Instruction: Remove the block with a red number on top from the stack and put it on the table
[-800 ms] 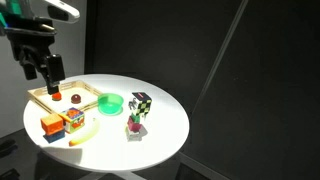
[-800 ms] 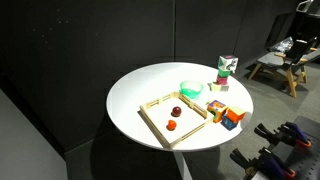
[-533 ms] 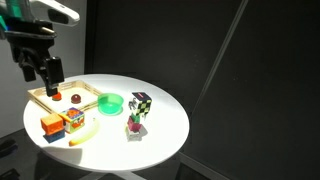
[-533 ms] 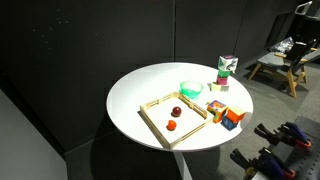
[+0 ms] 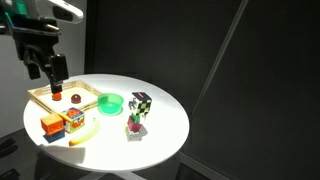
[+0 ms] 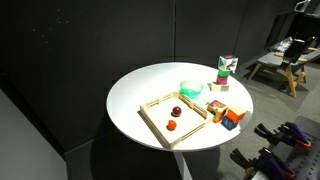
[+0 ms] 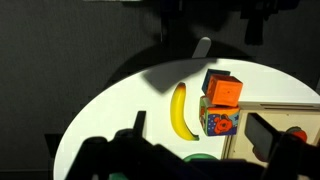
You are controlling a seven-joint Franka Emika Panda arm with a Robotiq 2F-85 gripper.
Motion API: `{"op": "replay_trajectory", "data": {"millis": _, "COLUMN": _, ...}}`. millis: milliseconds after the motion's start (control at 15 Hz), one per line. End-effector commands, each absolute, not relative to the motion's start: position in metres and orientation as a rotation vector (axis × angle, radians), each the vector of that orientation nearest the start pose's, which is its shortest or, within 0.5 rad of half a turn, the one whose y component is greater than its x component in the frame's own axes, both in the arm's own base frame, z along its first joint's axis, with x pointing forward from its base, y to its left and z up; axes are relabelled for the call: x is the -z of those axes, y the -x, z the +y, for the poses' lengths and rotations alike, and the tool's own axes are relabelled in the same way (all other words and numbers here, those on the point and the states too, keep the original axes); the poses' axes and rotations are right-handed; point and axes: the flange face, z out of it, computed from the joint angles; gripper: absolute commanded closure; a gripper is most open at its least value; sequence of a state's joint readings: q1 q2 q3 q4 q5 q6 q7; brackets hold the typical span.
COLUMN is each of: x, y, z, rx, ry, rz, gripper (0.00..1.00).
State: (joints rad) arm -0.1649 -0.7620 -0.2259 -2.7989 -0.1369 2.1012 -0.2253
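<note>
The stack stands near the middle of the round white table (image 5: 165, 135). The block with the red number (image 5: 141, 102) is black, white and green and sits on top of a pink-and-green cube (image 5: 135, 124). The stack (image 6: 227, 68) also shows at the table's far edge in an exterior view. My gripper (image 5: 48, 72) hangs open and empty high above the table's edge near the orange-and-blue cubes, well away from the stack. In the wrist view its two fingers (image 7: 200, 128) are spread apart and the stack is out of view.
A green bowl (image 5: 110, 102) sits between the tray and the stack. Two orange-and-blue cubes (image 5: 60, 123) and a banana (image 5: 85, 133) lie near the table's front edge. The tray (image 6: 175, 115) holds two small red items. The wrist view shows the banana (image 7: 180, 110) and the cubes (image 7: 222, 90).
My gripper has shifted slightly sideways above the table's edge. Nothing on the table has moved.
</note>
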Motion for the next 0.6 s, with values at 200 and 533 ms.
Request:
{"op": "replay_trajectory", "data": {"millis": 200, "x": -0.423, "y": -0.324, "z": -0.131, "rx": 0.172, "ry": 3.111, "rz": 0.131, "gripper": 0.0}}
{"op": "replay_trajectory", "data": {"millis": 533, "x": -0.428, "y": -0.349, "z": -0.142, "rx": 0.202, "ry": 3.106, "rz": 0.199, "gripper": 0.0}}
